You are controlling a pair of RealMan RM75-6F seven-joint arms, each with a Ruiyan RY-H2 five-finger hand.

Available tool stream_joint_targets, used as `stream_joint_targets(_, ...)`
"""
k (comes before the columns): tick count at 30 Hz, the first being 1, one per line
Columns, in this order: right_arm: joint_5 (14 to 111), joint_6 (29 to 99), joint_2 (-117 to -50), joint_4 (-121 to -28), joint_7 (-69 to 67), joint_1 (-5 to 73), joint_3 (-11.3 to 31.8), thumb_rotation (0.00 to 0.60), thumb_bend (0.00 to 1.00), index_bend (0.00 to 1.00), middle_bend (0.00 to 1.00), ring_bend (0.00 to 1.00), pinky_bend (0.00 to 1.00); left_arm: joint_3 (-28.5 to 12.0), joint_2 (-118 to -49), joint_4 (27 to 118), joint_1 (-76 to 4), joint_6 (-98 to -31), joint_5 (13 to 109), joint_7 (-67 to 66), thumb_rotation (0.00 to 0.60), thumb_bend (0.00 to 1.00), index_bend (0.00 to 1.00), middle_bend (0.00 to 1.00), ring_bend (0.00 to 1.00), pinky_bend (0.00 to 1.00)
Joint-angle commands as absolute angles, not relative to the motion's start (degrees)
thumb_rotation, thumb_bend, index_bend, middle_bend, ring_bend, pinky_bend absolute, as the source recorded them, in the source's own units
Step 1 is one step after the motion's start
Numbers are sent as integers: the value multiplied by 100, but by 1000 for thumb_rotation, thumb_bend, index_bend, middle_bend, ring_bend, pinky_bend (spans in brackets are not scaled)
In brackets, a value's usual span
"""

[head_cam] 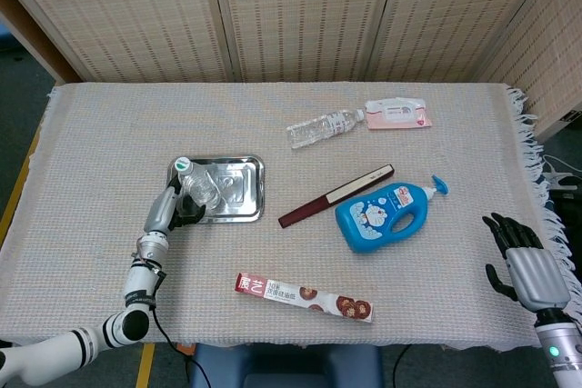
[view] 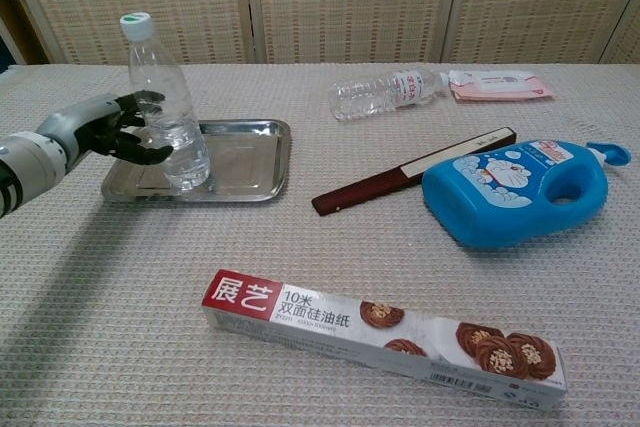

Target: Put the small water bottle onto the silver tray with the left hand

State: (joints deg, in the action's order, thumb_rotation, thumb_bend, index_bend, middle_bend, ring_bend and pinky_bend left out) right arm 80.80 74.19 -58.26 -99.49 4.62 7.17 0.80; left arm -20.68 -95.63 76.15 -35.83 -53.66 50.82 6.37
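Nearest me on the woven-cloth counter [view: 120, 347] lies a long flat cardboard box [view: 385, 336], glossy, printed with cookies. My right hand [head_cam: 523, 256] hangs off the counter's near right edge, dark fingers spread, holding nothing. Further in, my left hand [view: 112, 128] sits beside the small water bottle [view: 166, 107], fingers [view: 145, 154] loosened around it; whether they touch the plastic, I cannot tell. The bottle stands upright, clear and ribbed, white-capped, on the shiny rectangular silver tray [view: 250, 152]. To the right: a rounded blue detergent jug [view: 515, 190] and a slim maroon folding fan [view: 412, 171]. Farthest back, a second clear bottle [view: 385, 93] lies on its side by a pink pouch [view: 497, 84].
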Motion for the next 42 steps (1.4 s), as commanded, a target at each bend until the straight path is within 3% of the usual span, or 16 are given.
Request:
stream_joint_targets(1, 8088, 7418, -5826, -9949, 467, 718, 75, 600, 239, 0, 0, 0, 93, -1997, -9403, 7753, -3558, -5393, 5091, 448, 600, 390, 0, 0, 0, 86)
stream_joint_targets(10, 8075, 7404, -5824, -9957, 493, 719, 67, 600, 245, 0, 0, 0, 93, -1634, -9036, 7773, -3475, -6005, 5191, -757, 600, 393, 0, 0, 0, 84)
stream_joint_targets(23, 8006, 7336, -5874, -9932, 607, 747, 65, 600, 242, 0, 0, 0, 93, -615, -7886, 7774, -2783, -6836, 6803, -976, 600, 426, 17, 0, 0, 112)
stream_joint_targets(32, 7840, 7219, -5926, -9918, 739, 801, 96, 600, 243, 0, 0, 0, 93, -11, -7037, 8325, -2351, -7273, 7787, -1080, 600, 425, 122, 130, 77, 187)
stream_joint_targets(42, 7845, 7277, -5938, -9916, 745, 783, 102, 600, 245, 0, 0, 0, 93, 5, -6923, 8626, -1970, -7576, 7614, -1739, 600, 424, 139, 158, 98, 201)
